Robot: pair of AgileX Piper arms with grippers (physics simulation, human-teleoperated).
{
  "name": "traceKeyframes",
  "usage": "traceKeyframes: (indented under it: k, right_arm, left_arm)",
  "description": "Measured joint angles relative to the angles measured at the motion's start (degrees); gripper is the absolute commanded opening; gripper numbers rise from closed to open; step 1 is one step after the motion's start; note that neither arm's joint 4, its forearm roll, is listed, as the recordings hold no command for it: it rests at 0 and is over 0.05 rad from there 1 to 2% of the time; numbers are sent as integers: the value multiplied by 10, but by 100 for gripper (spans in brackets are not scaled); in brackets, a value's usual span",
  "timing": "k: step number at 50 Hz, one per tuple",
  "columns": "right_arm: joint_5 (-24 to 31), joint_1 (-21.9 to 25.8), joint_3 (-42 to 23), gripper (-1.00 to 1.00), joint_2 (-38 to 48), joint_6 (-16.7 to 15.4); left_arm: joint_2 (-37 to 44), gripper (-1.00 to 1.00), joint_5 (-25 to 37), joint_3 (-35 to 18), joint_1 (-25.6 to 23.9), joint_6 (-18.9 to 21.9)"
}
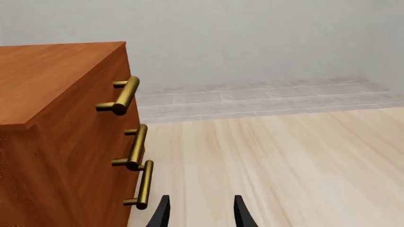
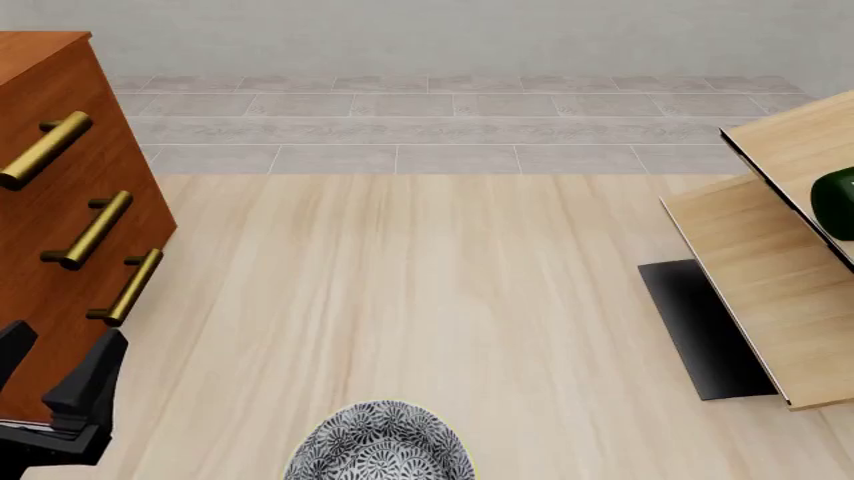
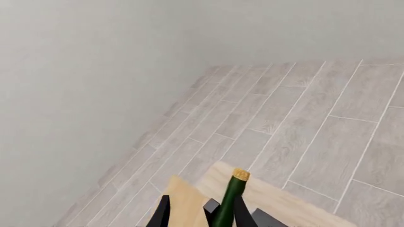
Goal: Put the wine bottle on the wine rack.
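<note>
The wine bottle (image 3: 230, 201) shows in the right wrist view as a dark green neck with a tan cork, lying over the pale wood of the wine rack (image 3: 281, 201). My right gripper (image 3: 203, 213) is open, its fingers wide apart, and the neck passes between them close to one finger. In the front view only a dark green bit of the wine bottle (image 2: 838, 202) shows on the wine rack (image 2: 761, 265) at the right edge; the right gripper is out of that view. My left gripper (image 2: 60, 372) stands open and empty beside the cabinet.
A reddish-brown cabinet (image 2: 54, 200) with brass bar handles stands at the left. The rack's black base plate (image 2: 697, 330) lies on the table. A patterned round bowl (image 2: 380, 445) sits at the near edge. Grey tiled floor lies beyond the table.
</note>
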Motion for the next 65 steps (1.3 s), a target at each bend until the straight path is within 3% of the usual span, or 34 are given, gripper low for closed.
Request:
traceKeyframes:
  k: [29,65]
  right_arm:
    - [41,54,13,100,-86,-39]
    - [84,172,58,100,-201,-147]
  left_arm:
    - [5,100,-11,0,0,2]
    - [4,100,-17,0,4,9]
